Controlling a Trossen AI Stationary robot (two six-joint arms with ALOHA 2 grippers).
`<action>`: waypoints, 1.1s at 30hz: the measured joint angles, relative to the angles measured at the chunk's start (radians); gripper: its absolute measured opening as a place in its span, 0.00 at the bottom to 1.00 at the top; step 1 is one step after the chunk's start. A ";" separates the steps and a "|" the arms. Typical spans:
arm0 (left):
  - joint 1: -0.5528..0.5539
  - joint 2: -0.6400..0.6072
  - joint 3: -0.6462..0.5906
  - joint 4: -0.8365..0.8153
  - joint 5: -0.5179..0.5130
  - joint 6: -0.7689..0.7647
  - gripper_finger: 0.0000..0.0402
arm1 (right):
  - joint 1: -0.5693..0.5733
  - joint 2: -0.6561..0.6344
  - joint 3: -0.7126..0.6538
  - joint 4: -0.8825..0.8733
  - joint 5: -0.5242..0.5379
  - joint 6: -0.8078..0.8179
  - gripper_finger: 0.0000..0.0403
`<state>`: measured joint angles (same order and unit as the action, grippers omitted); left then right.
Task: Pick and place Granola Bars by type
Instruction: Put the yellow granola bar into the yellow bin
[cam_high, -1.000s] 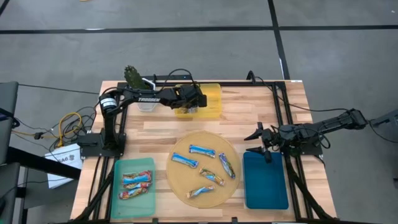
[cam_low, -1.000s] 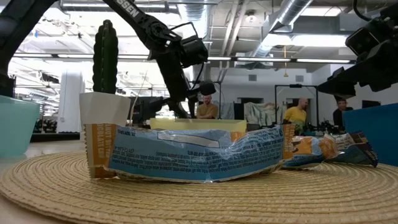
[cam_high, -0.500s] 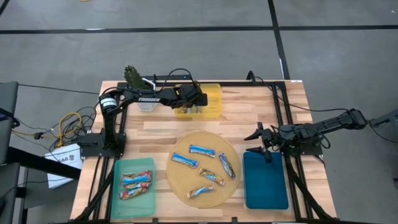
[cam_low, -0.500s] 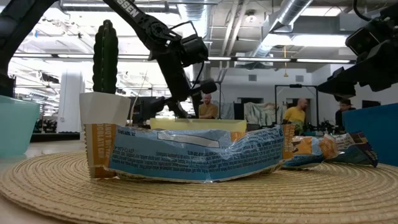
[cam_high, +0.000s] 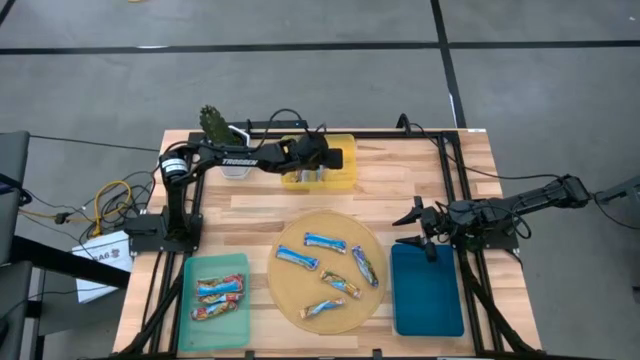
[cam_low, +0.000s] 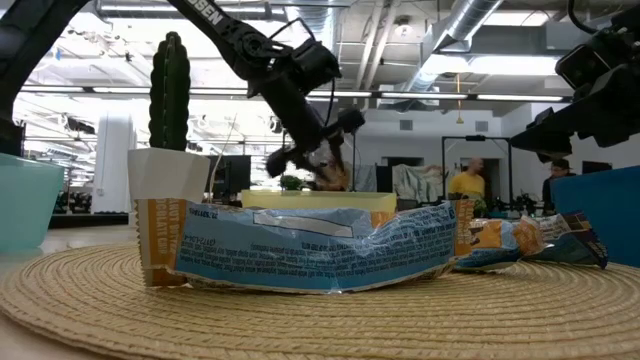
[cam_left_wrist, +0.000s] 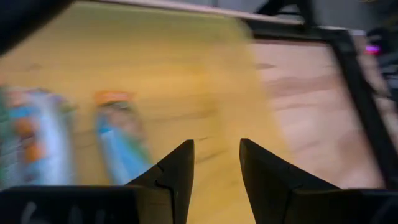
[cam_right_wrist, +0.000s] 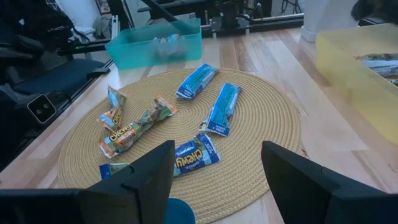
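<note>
Taking the round woven straw mat at the table's middle as landmark, the sorting is judged partly done. In the flat teal plastic tray just left of the mat, three wrapped granola bars are already laid, all with long axes running roughly left to right. Behind the mat, in the yellow plastic tray, two blue-and-orange wrapped bars are seen in the left wrist view, side by side and parallel, crosswise on the tray floor. The left gripper is held just above that tray, fingers parted and nothing between them.

On the mat itself five shiny wrapped bars are left to be sorted: two blue-white ones toward the back, lying near left-to-right, and three slanted on different diagonals. The dark blue plastic tray just right of the mat holds nothing. Beside its back edge the right gripper waits, spread and unloaded.
</note>
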<state>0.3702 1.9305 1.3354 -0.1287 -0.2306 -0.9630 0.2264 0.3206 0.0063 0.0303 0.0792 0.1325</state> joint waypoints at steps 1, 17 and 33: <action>-0.003 0.000 0.000 0.038 0.018 0.015 0.30 | 0.000 0.000 0.000 0.000 0.000 0.000 0.58; -0.099 -0.002 0.000 0.640 0.383 0.328 0.30 | 0.000 0.000 0.000 0.000 0.000 0.000 0.58; -0.214 -0.003 0.000 0.794 0.968 0.668 0.30 | 0.000 0.000 0.000 0.000 0.000 0.000 0.58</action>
<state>0.1563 1.9278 1.3354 0.6650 0.7379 -0.2954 0.2268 0.3206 0.0063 0.0299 0.0792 0.1322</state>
